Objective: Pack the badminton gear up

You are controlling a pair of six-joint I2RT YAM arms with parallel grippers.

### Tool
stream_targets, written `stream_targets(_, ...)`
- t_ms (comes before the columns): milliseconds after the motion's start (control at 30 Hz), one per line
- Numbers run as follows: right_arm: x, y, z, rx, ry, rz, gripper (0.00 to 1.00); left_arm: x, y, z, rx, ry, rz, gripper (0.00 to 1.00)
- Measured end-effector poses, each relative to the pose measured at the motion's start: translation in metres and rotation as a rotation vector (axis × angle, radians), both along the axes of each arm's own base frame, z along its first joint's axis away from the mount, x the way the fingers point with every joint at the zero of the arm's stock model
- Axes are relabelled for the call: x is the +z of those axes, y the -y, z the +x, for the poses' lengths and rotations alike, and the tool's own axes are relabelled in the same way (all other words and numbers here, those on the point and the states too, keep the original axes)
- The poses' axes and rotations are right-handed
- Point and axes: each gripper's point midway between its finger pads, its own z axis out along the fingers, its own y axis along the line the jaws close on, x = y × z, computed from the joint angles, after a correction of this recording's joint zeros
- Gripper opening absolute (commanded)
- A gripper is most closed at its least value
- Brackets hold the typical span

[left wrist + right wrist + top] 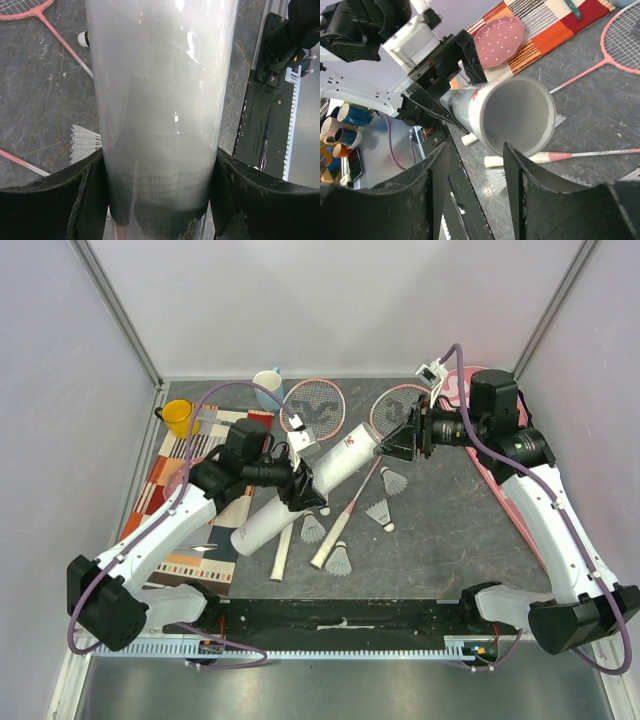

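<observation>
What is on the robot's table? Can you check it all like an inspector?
Surface: dark grey table, speckled.
Job's things: white tube in the left gripper; two pink rackets and five shuttlecocks lying loose; pink bag at the far right.
Clutter: yellow mug, blue mug, striped mat.
Grippers: left gripper shut on the tube; right gripper open at its mouth.
Cables: purple cables, looping loosely.
Surroundings: pale walls, metal frame.

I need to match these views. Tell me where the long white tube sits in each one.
Top external: the white tube runs diagonally through the centre, lower left to upper right.
Left wrist: it fills the middle, top to bottom.
Right wrist: its open mouth faces the camera at centre.
Shared landmark: the left gripper clamped on it, seen in all three.
</observation>
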Motion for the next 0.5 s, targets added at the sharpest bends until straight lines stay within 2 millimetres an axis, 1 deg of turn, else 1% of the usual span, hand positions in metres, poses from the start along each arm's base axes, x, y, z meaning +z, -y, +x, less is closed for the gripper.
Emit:
stream_targets(167, -0.0081, -0.0016, -0.0011, 0.013, -0.019, 0.001, 0.49, 0.0057, -0.0011, -0.0033, -0.014, 0.026, -0.011, 0.55)
stream_targets(367, -0.0097, -0.0058, -0.0028, 0.03, -0.014, 0.005, 0.43, 0.0055, -0.0008, -0.0072, -0.03, 0.022, -0.018, 0.55)
stream_targets(500, -0.0086, -0.0082, -0.0013, 0.033, -0.004, 0.015, 0.42, 0.0046, -0.0009, -0.008, -0.032, 0.018, -0.017, 0.55)
